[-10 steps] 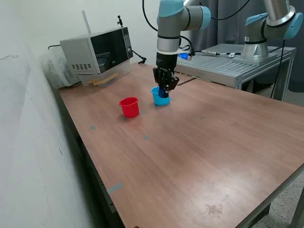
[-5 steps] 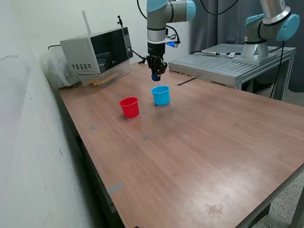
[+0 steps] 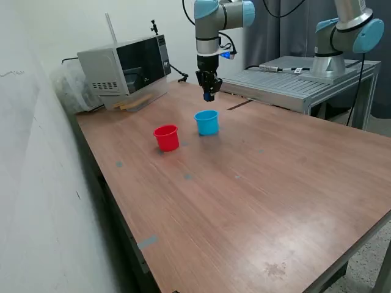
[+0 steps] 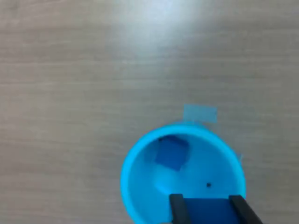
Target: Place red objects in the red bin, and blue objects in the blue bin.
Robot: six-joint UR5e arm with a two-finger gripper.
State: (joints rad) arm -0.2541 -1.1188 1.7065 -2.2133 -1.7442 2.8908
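A wood-grain table [image 3: 256, 201] fills the scene, with a microwave [image 3: 125, 67] at its far edge and a second arm on a metal bench [image 3: 293, 76] behind. The UR5e arm is held upright over the table, and its gripper [image 3: 208, 94] hangs well above the blue bin [image 3: 207, 122], almost directly over it.

In the wrist view the gripper [image 4: 209, 207] is seen with its two dark fingers [image 4: 177, 210] clamped on a dark blue cube [image 4: 205, 211], which fills the gap between them. The blue bin [image 4: 135, 161] lies directly beneath, its mouth open to the camera, and one more blue cube [image 4: 172, 152] rests tilted on its floor. A patch of pale blue tape [image 4: 200, 113] is stuck to the table just beside the rim.

The red bin [image 3: 166, 138] stands beside the blue bin, apart from it and well off the gripper's line. Its contents cannot be seen from the exterior view, and no red cubes are visible on the table.

The step in hand is judged to be delivery of the held cube to the blue bin. For the next move, the cube should be kept centred over the bin mouth, lowered if a shorter drop is wanted, and released by parting the fingers. As the cube sits near one side of the rim in the wrist view, a slight correction toward the bin centre is advised before release.
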